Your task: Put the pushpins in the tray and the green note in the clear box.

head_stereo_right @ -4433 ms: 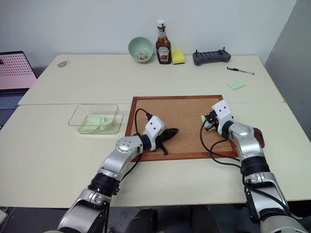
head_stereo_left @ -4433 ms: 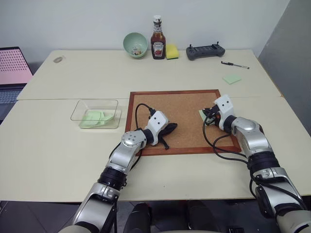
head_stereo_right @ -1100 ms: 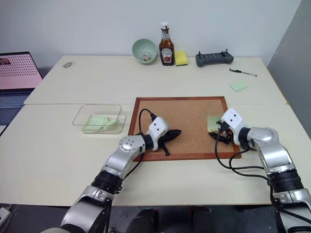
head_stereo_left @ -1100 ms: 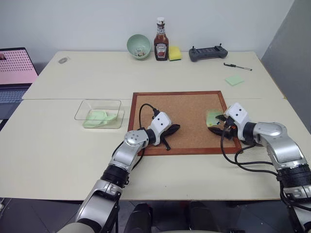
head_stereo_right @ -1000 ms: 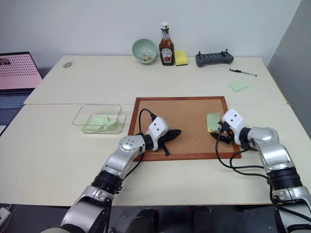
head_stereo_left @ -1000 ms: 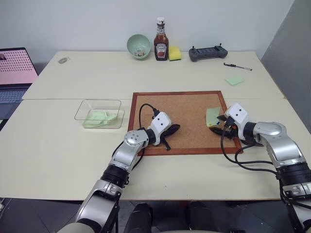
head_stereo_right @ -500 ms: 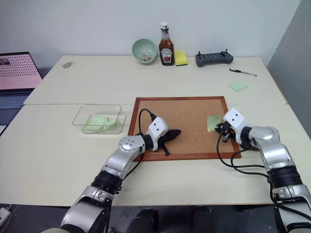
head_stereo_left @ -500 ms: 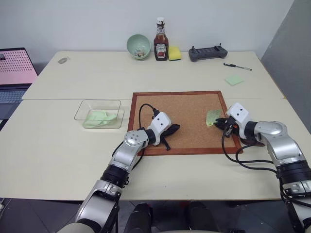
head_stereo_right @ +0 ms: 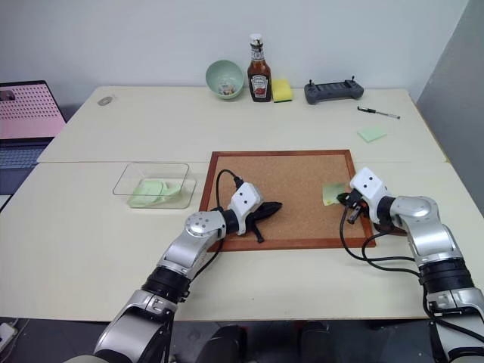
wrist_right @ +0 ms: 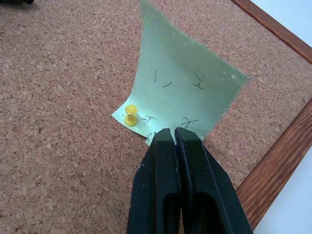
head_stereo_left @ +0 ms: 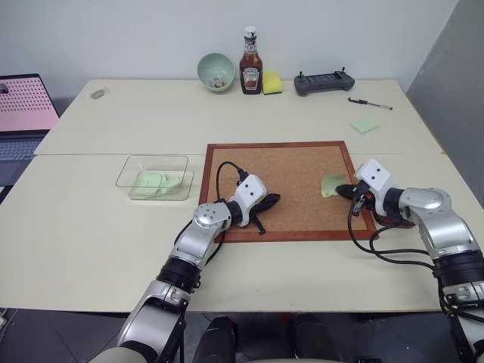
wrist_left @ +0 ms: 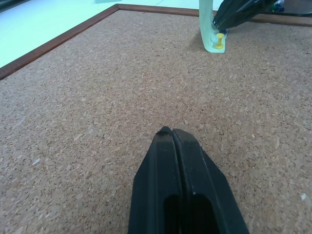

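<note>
Right gripper pinches pushpin at green note's edge.
Carry held pushpin to the tray; left gripper rests closed, empty.

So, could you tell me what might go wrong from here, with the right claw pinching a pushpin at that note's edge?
1. The right claw is shut on a pushpin at the edge of the green note, while a yellow pushpin pins the note's corner to the corkboard. Pulling the note now would likely tear the paper.
2. If the pin does pop free, it could roll off across the board and be hard to find.
3. The left claw rests shut on the cork well away from the pin, so nothing steadies it.
</note>
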